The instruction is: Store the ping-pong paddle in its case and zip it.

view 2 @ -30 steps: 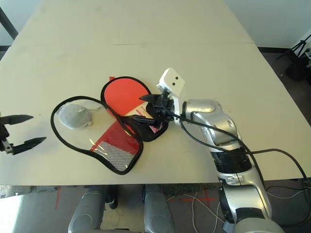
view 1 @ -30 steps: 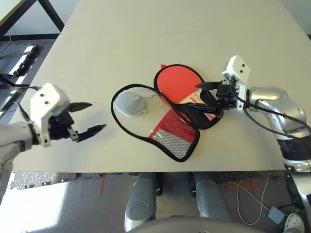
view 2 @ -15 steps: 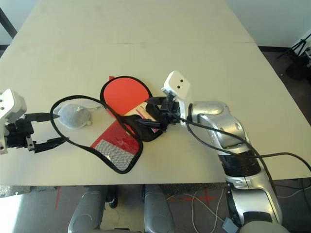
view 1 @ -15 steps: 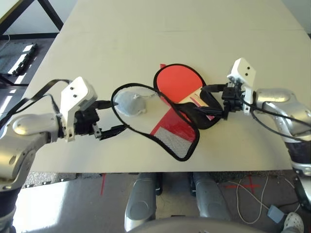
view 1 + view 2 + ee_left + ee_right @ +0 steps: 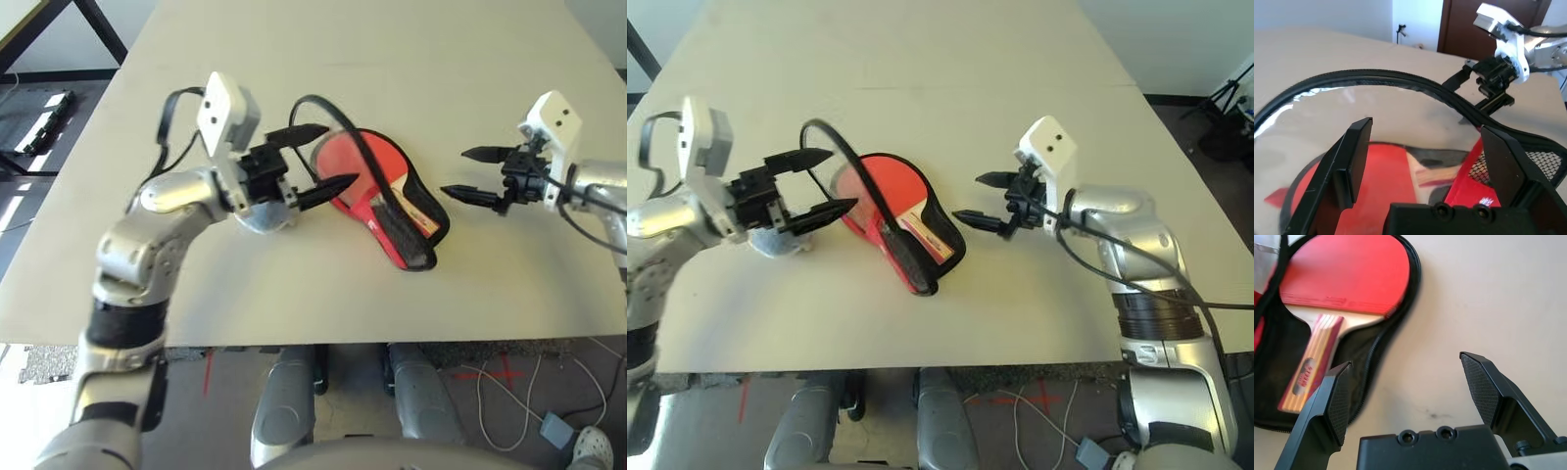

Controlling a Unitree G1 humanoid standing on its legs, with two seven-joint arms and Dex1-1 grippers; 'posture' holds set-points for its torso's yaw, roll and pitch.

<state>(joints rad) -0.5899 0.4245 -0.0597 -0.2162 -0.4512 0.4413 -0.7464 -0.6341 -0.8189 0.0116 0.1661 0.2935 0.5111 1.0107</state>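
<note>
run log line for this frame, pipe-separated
paddle: in case | case: unzipped, cover flap raised | left gripper: open, at flap | right gripper: open, empty

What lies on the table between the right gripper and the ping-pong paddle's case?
Between the right gripper and the case lies just a bare stretch of table, seen in both eye views.

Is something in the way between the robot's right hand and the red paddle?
Nothing visible stands between the right gripper and the paddle. The paddle lies in the open case, whose raised flap is on its other side.
</note>
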